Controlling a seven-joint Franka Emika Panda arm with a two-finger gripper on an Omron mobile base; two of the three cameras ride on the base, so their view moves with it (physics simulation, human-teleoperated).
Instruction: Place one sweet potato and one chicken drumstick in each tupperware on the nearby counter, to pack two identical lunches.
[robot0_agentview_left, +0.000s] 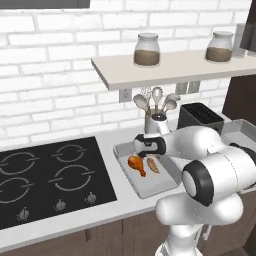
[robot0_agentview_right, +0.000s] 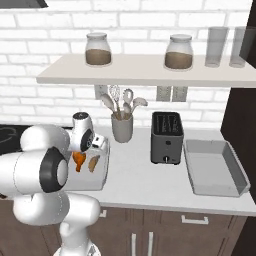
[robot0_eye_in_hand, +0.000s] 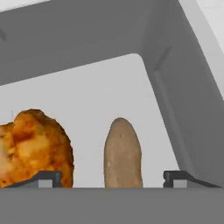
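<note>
On the counter (robot0_agentview_left: 125, 197), just right of the stovetop (robot0_agentview_left: 50, 177), we see one tupperware (robot0_agentview_left: 157, 186) holding a chicken drumstick (robot0_agentview_left: 136, 163) with a sweet potato (robot0_agentview_left: 153, 165) just beside it, at the end nearer the wall. Our gripper (robot0_eye_in_hand: 112, 178) hangs above them, jaws spread wide and gripping nothing. Past the toaster (robot0_agentview_right: 166, 136), the second tupperware (robot0_agentview_right: 215, 170) sits at the worktop's right end.

Evenly and softly lit, rendered, no glare. Faint shade under the shelf (robot0_agentview_right: 150, 70), above the gripper. Slightly soft throughout; drumstick (robot0_eye_in_hand: 35, 148) edges blurry close before the fingertips.
</note>
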